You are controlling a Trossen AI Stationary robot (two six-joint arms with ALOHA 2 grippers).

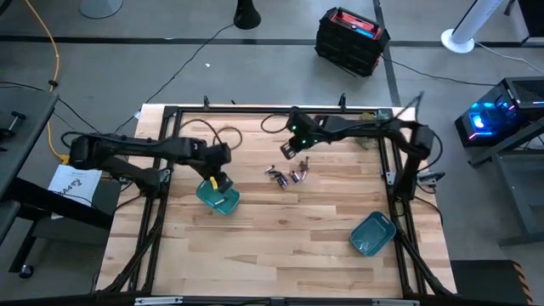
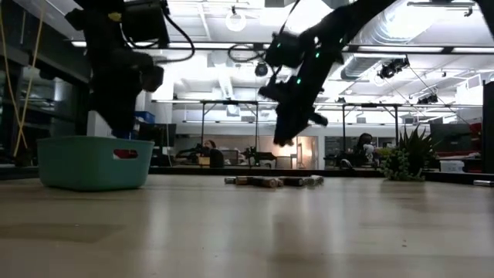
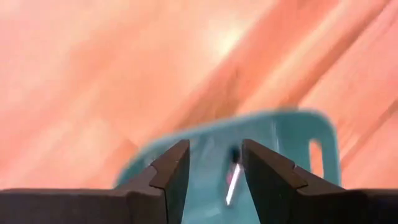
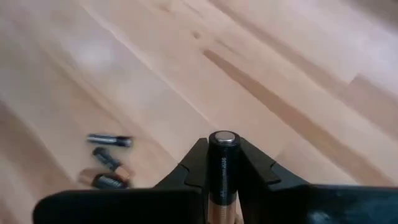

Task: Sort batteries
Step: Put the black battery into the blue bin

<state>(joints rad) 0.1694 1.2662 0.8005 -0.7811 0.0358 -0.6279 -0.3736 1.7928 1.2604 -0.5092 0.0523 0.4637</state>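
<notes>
The right claw [image 4: 222, 171] is closed on one cylindrical battery with a copper-and-black body and a silver cap [image 4: 222, 163], and hovers above the wooden plank bench [image 1: 280, 246], just at 12 o'clock from the loose pile. That pile of small cylindrical batteries [image 1: 286, 176] lies near the bench centre; the right wrist view shows three of them [image 4: 107, 160] lying close together on the wood.

The left claw [image 3: 214, 174] hangs over the small teal plastic bin [image 1: 218, 197] at about 9 o'clock from the pile. Its fingers are parted with nothing between them, and a thin silvery cell [image 3: 233, 180] lies down inside the bin below. A second teal plastic bin [image 1: 372, 233] sits well apart toward 4 o'clock.

The step in hand looks like a carry: one cell lifted and not yet delivered, while the left arm appears to have just let one go into its bin. Next, the right arm would need to travel over whichever bin suits this cell, probably the 4 o'clock one, lower over its rim and open. The left claw would need to rise clear of the bin wall before reaching toward the pile.
</notes>
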